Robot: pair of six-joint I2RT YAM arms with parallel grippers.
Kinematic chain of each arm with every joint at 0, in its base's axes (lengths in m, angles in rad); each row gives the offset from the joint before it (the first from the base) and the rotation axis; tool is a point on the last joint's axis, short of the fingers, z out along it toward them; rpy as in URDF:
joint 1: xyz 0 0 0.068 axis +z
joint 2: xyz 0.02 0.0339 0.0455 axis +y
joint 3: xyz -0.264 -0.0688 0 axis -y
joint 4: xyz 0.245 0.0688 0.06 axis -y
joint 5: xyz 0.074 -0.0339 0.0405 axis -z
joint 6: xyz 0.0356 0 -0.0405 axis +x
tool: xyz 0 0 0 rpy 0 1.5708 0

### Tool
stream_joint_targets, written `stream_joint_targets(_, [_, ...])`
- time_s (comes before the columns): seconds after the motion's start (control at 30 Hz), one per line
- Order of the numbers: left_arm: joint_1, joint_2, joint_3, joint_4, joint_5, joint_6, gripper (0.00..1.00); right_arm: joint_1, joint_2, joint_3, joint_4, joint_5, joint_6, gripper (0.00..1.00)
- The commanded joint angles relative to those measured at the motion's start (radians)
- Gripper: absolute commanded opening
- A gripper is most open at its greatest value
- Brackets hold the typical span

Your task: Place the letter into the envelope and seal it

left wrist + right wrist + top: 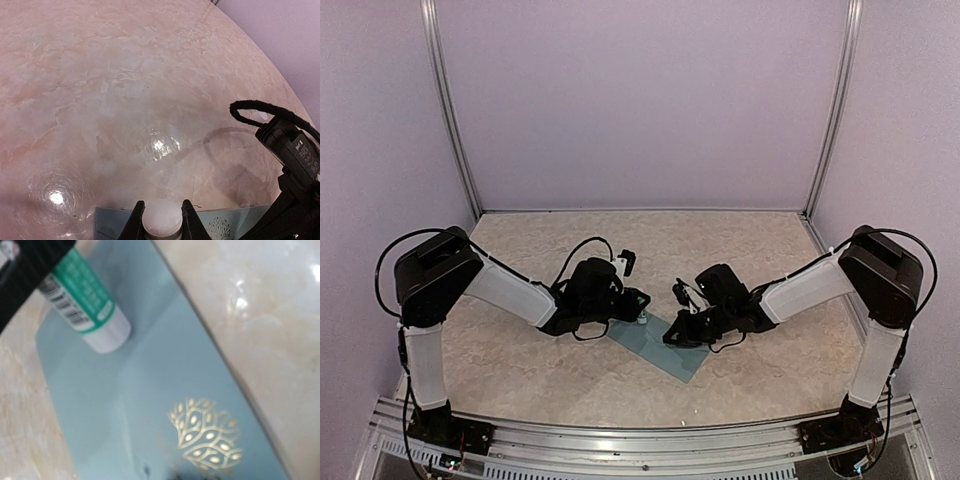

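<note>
Glue stick over the teal envelope, tabletop shot
Left gripper jaws pinch the stick; right gripper jaws closed tight by the envelope.

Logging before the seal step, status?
Left claw shut on green-labelled white glue stick above flat teal-blue paper envelope. Right claw shut over envelope. Nothing seen in the way.

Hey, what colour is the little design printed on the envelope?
Gold: a leafy emblem on the teal-blue envelope, clearest in the right wrist view.
</note>
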Motion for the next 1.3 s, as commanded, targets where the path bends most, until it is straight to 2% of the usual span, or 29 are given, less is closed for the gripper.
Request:
stream_joint_targets(0.0, [0.005,-0.003,-0.033,-0.116,-0.013,0.018,0.02,0.000,0.043,-0.040,-0.134,0.048,0.002,0.00])
stream_joint_targets(0.63, [-0.002,-0.004,-0.033,-0.115,-0.015,0.007,0.02,0.022,0.176,0.122,-0.124,0.008,-0.032,0.00])
stream_joint_targets(0.77, [-0.003,-0.009,-0.034,-0.118,-0.019,0.006,0.02,0.020,0.150,0.113,-0.109,-0.001,-0.034,0.00])
stream_joint_targets(0.9, [-0.001,-0.055,-0.020,-0.151,-0.025,0.004,0.02,0.020,0.038,0.070,-0.062,-0.016,-0.049,0.01])
stream_joint_targets(1.17, [0.000,-0.312,-0.013,-0.217,-0.018,-0.002,0.05,0.007,-0.295,-0.032,-0.005,-0.017,-0.151,0.47])
stream_joint_targets(1.27, [-0.001,-0.402,-0.009,-0.257,0.011,0.006,0.07,0.003,-0.422,-0.075,0.060,-0.067,-0.203,0.64])
